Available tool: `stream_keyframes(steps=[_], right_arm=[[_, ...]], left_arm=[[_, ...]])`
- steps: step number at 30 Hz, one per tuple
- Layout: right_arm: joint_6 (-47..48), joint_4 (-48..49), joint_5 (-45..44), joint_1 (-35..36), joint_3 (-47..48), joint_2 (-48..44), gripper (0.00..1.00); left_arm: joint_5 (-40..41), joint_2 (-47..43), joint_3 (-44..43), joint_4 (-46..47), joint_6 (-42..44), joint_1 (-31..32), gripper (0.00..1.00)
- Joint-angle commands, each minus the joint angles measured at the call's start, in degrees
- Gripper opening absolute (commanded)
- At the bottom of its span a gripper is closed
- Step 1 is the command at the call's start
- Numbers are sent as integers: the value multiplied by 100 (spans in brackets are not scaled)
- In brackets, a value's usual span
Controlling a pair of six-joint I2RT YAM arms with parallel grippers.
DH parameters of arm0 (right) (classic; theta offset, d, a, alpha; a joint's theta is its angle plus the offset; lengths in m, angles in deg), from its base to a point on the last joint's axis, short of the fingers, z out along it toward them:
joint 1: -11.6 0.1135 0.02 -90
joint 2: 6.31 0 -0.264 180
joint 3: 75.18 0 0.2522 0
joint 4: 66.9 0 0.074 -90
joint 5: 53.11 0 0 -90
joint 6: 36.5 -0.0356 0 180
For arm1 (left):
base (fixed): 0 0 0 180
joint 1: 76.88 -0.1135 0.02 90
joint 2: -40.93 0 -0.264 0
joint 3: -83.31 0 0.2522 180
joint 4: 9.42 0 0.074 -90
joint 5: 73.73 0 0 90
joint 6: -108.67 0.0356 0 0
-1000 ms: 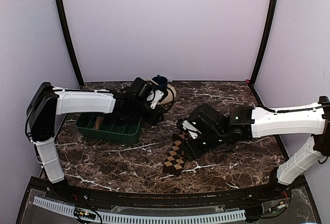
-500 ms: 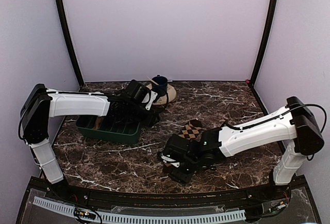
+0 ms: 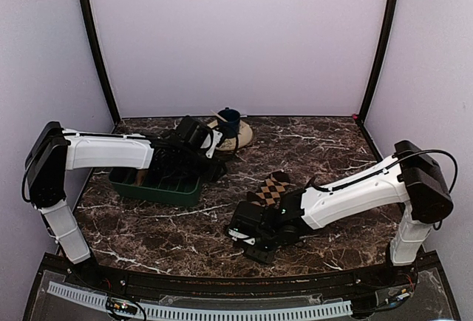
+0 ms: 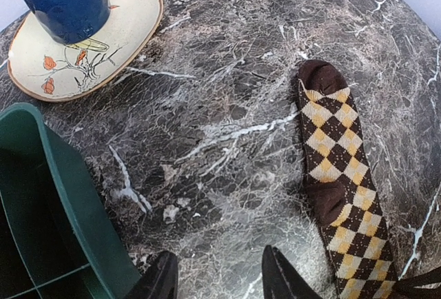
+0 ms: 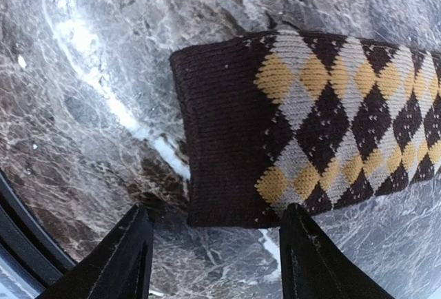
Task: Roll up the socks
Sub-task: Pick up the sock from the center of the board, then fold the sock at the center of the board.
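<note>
The brown-and-cream checkered sock (image 3: pixel 272 188) lies flat on the marble table as a long strip. It also shows in the left wrist view (image 4: pixel 337 189) and the right wrist view (image 5: pixel 310 127). My right gripper (image 3: pixel 250 237) is open at the sock's near cuff end. Its fingers (image 5: pixel 131 258) straddle the dark cuff just short of it, holding nothing. My left gripper (image 3: pixel 214 167) is open and empty (image 4: pixel 220 278) over bare table between the green bin and the sock's toe. A tan-brown patch (image 3: pixel 140 179) shows in the bin, mostly hidden by my left arm.
A green slotted bin (image 3: pixel 159 189) stands at the left, its corner in the left wrist view (image 4: pixel 41 202). A blue cup (image 3: pixel 229 120) sits on a cream plate (image 3: pixel 242 137) at the back. The table's front edge (image 5: pixel 21 237) lies close to my right gripper.
My right arm has swung from over the sock's middle down to its near cuff end, uncovering the sock's upper part. My left gripper has drawn back slightly to the left.
</note>
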Motion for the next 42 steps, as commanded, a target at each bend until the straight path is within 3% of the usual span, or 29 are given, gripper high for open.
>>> stream_keyframes(steps=[1,5,13,17,33,42], right_arm=[[215,132,-93,1,158,133,56],[245,103,1,-105,151,211,47],[214,-170,267,-199,125,337,10],[162,-194,390,-195,151,212,0],[104,-540,1517,-213,1334,-210,0],[-156,-194,1413,-838,1261,-719,0]], left_arm=[[50,-305,129,105,-21,12,44],[68,-314,170,139,-5,12,44],[103,-345,233,170,15,10,44],[165,-384,267,167,35,3,44],[270,-425,338,164,23,-41,44],[230,-366,344,196,13,-57,44]])
